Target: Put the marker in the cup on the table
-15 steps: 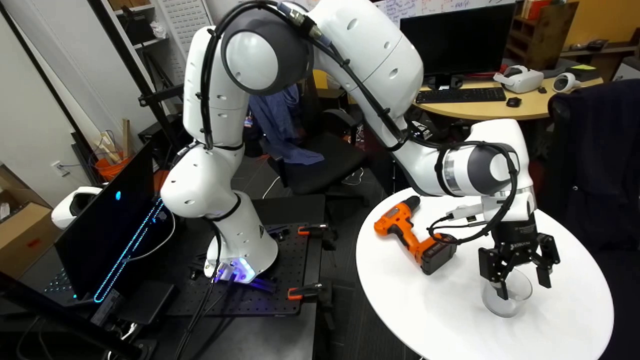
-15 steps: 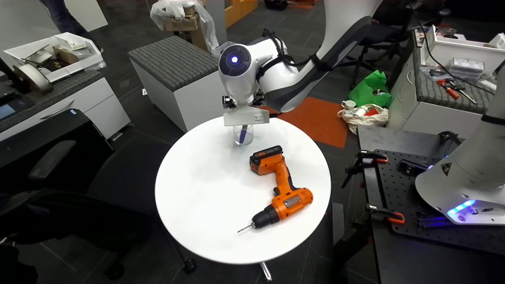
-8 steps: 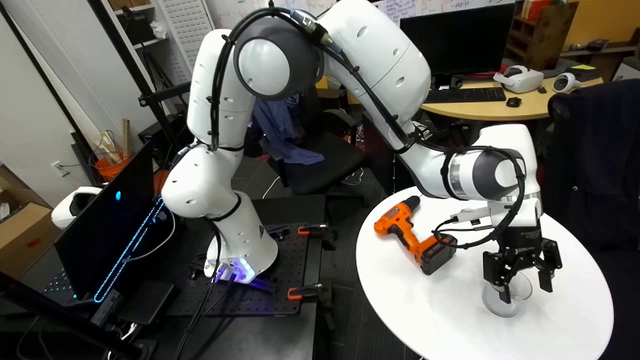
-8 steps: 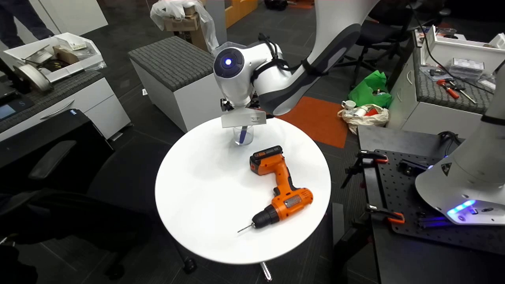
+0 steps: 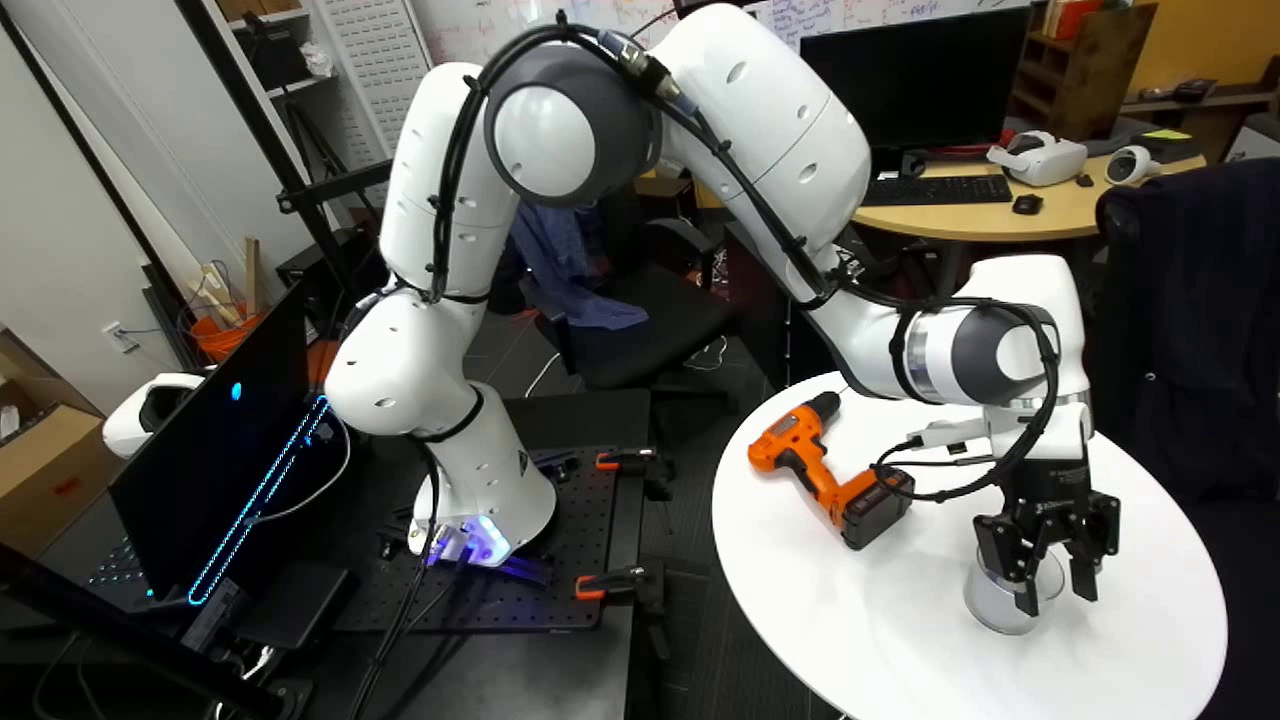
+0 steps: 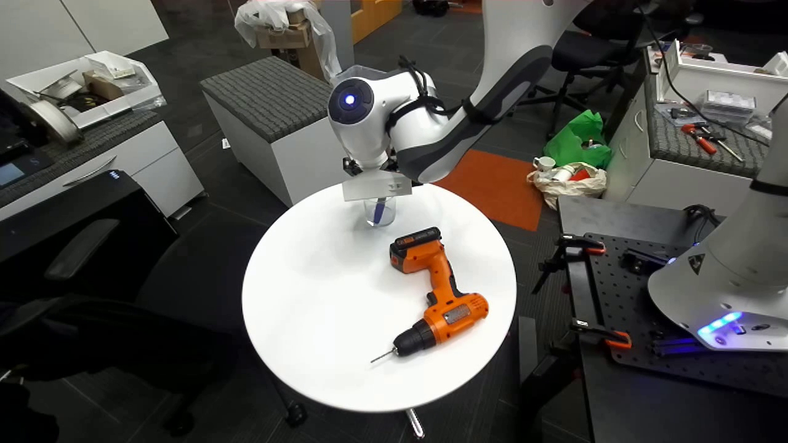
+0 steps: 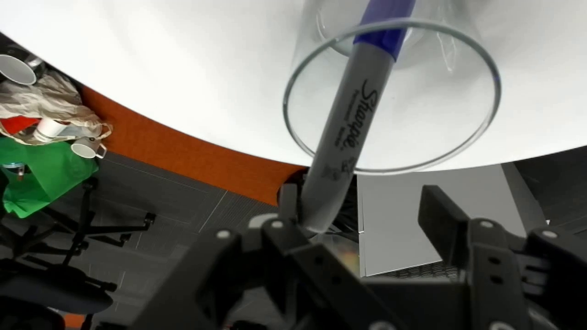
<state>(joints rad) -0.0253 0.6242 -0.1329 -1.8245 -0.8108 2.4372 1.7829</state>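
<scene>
The marker (image 7: 355,114), grey with a blue cap, leans inside the clear cup (image 7: 497,87), cap end down. Its grey end sticks out over the rim, between the fingers of my gripper (image 7: 360,199), close to the left finger in the wrist view; I cannot tell if they touch. A wide gap separates it from the right finger. The cup stands upright on the round white table (image 6: 320,295). In an exterior view the marker's blue part (image 6: 378,212) shows inside the cup (image 6: 389,216). In an exterior view my partly open gripper (image 5: 1056,594) is at the cup (image 5: 988,605).
An orange-and-black drill (image 5: 815,465) lies on the table near the cup; it also shows in an exterior view (image 6: 443,301). A dark chair (image 5: 1170,330) stands close behind the table. A grey-topped cabinet (image 6: 271,98) stands beyond the table edge nearest the cup.
My gripper has shifted slightly and tilted over the cup, and its fingers look closer together than before. The cup, the marker and the drill have not visibly moved.
</scene>
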